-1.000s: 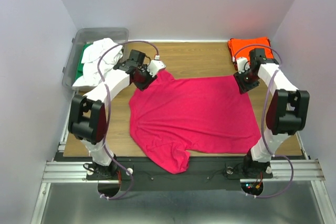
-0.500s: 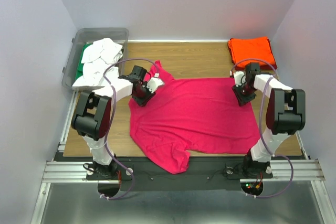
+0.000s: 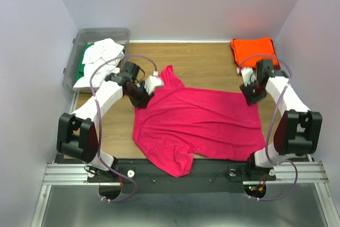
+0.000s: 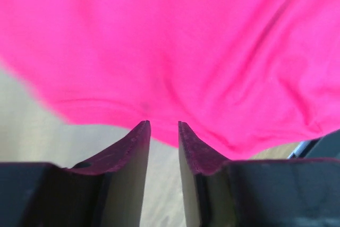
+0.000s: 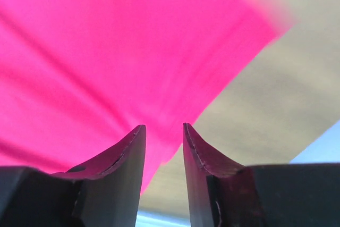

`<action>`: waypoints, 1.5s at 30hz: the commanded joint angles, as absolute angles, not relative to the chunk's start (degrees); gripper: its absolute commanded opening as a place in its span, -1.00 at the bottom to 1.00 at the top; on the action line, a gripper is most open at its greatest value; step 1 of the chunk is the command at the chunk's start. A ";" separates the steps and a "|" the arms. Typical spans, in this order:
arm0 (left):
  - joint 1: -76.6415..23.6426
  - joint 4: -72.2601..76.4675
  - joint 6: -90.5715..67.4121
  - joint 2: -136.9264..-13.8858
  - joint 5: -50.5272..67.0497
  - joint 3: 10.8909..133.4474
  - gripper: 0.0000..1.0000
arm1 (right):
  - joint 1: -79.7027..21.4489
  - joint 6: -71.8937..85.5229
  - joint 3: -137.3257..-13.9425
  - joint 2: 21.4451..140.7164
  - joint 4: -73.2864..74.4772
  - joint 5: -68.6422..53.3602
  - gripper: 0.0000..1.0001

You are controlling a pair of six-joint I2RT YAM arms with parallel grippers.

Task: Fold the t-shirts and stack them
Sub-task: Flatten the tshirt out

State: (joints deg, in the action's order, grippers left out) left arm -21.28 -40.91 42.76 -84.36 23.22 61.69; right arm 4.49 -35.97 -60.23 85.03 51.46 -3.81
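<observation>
The magenta-pink t-shirt (image 3: 196, 120) lies spread on the wooden table, one sleeve pointing to the far left and the other hanging over the front edge. My left gripper (image 3: 140, 98) is at the shirt's far-left corner. In the left wrist view its jaws (image 4: 163, 123) stand slightly apart, with only bare table between them and the cloth edge (image 4: 186, 41) just past the tips. My right gripper (image 3: 251, 97) is at the far-right corner. Its jaws (image 5: 163, 126) are also apart and empty beside the cloth (image 5: 106, 51). A folded orange-red t-shirt (image 3: 254, 50) lies at the far right.
A clear grey plastic bin (image 3: 101, 34) stands at the far left and holds white t-shirts (image 3: 101, 57) and a green one (image 3: 85, 59). Walls close in the table on three sides. Bare wood (image 3: 204, 62) shows beyond the pink shirt.
The shirt's far edge now lies a little nearer. Both arms have since swung outward and their elbows have moved.
</observation>
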 commanded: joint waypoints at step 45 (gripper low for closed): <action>-14.77 -21.97 19.25 -128.59 28.04 101.25 -0.48 | -20.74 3.96 -114.61 137.90 32.34 -40.08 -0.09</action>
